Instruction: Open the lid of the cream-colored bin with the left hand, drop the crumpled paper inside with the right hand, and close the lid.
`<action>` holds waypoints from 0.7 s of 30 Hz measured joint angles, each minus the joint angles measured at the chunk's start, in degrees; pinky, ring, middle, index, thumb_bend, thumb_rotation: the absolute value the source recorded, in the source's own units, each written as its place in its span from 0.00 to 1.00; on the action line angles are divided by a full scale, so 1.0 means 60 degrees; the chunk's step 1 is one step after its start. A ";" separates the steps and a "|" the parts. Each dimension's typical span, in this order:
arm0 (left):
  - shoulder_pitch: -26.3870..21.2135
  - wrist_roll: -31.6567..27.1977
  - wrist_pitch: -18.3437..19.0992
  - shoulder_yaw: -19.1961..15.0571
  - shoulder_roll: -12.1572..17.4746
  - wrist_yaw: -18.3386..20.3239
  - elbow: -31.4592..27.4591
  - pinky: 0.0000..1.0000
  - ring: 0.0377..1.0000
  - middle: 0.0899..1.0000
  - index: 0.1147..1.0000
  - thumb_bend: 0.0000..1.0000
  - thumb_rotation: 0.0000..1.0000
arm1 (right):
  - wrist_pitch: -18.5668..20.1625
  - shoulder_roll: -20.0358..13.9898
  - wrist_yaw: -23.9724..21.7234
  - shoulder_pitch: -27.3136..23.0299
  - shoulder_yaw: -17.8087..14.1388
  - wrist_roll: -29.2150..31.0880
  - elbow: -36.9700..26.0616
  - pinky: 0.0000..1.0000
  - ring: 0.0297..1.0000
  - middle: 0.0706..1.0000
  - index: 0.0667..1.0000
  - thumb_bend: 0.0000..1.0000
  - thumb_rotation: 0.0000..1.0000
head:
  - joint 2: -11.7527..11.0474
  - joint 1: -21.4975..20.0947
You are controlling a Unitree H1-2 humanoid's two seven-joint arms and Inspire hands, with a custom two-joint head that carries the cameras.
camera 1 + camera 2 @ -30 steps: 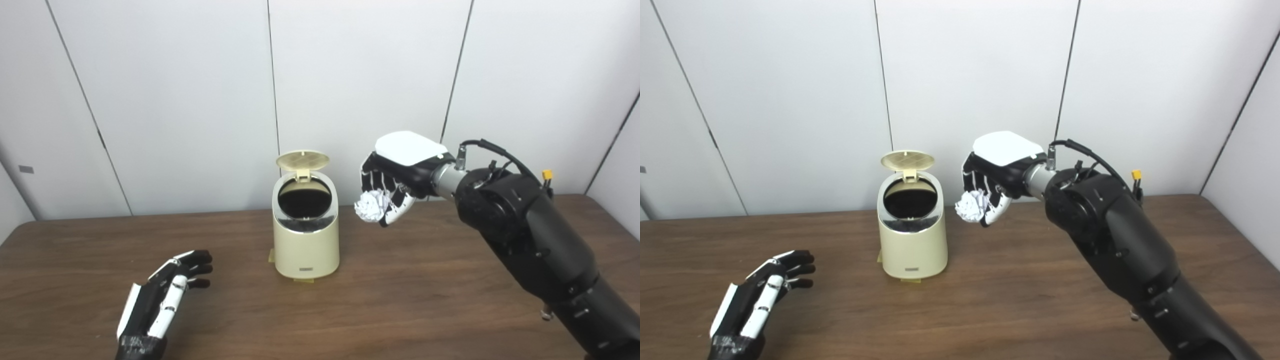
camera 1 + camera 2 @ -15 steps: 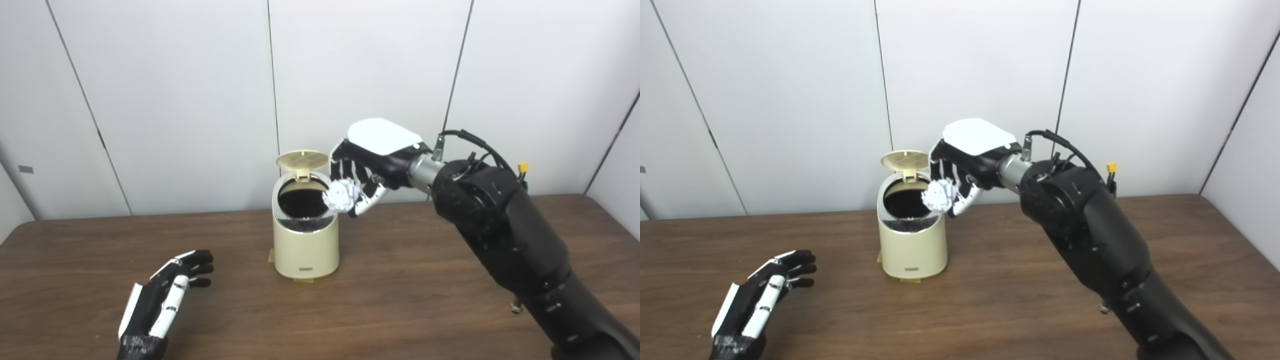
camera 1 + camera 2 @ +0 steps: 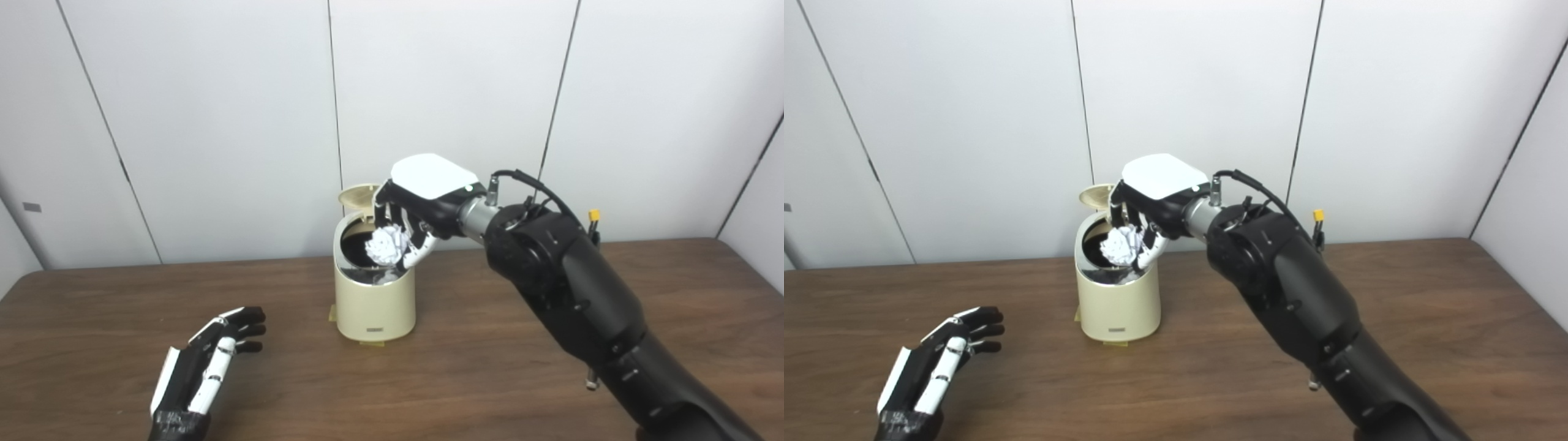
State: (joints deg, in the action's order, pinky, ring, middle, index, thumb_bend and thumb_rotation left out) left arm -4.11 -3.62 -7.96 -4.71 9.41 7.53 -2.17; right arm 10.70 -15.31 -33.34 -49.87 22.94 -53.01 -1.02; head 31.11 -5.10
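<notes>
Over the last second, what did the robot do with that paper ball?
The right robot hand carried the paper leftward, from beside the bin to over its open mouth, still gripping it. The lid stayed up, and the left robot hand stayed open over the table.

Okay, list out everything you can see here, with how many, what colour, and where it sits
Bin: one, cream, upright on the table, left of centre.
Lid: one, cream, raised at the back of the bin, partly hidden by the right hand.
Crumpled paper: one, white, in the right hand, over the bin's opening.
Table: one, dark brown wood, fills the foreground.
Wall panels: several, white, behind the table.
Left hand: one, black and white, fingers apart, low over the table near left, holding nothing.
Right hand: one, black and white, closed on the paper above the bin.
</notes>
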 measured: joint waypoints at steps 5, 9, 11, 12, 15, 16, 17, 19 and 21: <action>0.0007 0.0005 0.0007 0.0099 0.0000 -0.0007 -0.0053 0.69 0.74 0.74 0.74 0.26 0.75 | -0.0298 0.0228 0.0653 -0.0008 0.0096 0.0022 0.0837 0.20 0.33 0.41 0.50 0.51 0.00 | 0.0029 0.0044; 0.0010 0.0087 0.0033 0.0142 0.0000 -0.0037 -0.0071 0.68 0.74 0.74 0.74 0.25 0.74 | -0.0391 0.0292 0.0896 -0.0037 0.0206 0.0019 0.1325 0.22 0.33 0.42 0.49 0.51 0.00 | 0.0029 0.0059; 0.0016 0.0202 0.0033 0.0150 -0.0001 -0.0051 -0.0072 0.67 0.73 0.74 0.73 0.24 0.74 | -0.0514 0.0356 0.1122 -0.0065 0.0230 0.0021 0.1571 0.23 0.34 0.42 0.49 0.51 0.00 | 0.0029 0.0044; 0.0016 0.0223 0.0032 0.0154 -0.0005 -0.0058 -0.0072 0.67 0.73 0.73 0.73 0.24 0.74 | -0.0550 0.0397 0.1217 -0.0076 0.0232 0.0026 0.1665 0.23 0.34 0.42 0.49 0.51 0.00 | 0.0029 0.0058; 0.0018 0.0318 0.0032 0.0154 -0.0030 -0.0089 -0.0072 0.67 0.73 0.73 0.73 0.24 0.74 | -0.0721 0.0507 0.1691 -0.0140 0.0273 0.0023 0.1974 0.24 0.34 0.42 0.46 0.52 0.00 | 0.0029 0.0059; 0.0020 0.0331 0.0032 0.0153 -0.0035 -0.0091 -0.0071 0.66 0.73 0.73 0.73 0.24 0.74 | -0.0732 0.0527 0.1807 -0.0159 0.0281 0.0010 0.2012 0.24 0.34 0.42 0.46 0.52 0.00 | 0.0029 0.0030; 0.0021 0.0337 0.0031 0.0156 -0.0035 -0.0092 -0.0071 0.66 0.73 0.73 0.73 0.23 0.74 | -0.0755 0.0543 0.1921 -0.0185 0.0324 -0.0002 0.2118 0.24 0.34 0.42 0.46 0.52 0.00 | 0.0029 0.0029; 0.0021 0.0338 0.0029 0.0157 -0.0033 -0.0090 -0.0071 0.66 0.73 0.73 0.73 0.24 0.75 | -0.0810 0.0570 0.2173 -0.0223 0.0377 -0.0018 0.2249 0.24 0.34 0.43 0.45 0.52 0.00 | 0.0015 0.0029; 0.0024 0.0337 0.0029 0.0158 -0.0033 -0.0085 -0.0072 0.67 0.73 0.74 0.73 0.24 0.75 | -0.0939 0.0568 0.2343 -0.0235 0.0435 -0.0035 0.2325 0.24 0.35 0.43 0.45 0.52 0.00 | 0.0029 0.0044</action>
State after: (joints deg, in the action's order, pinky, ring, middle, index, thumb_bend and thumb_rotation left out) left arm -3.97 -1.60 -7.79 -3.76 9.22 7.02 -2.60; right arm 5.06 -11.90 -19.28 -51.28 25.55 -53.21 12.93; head 31.29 -4.83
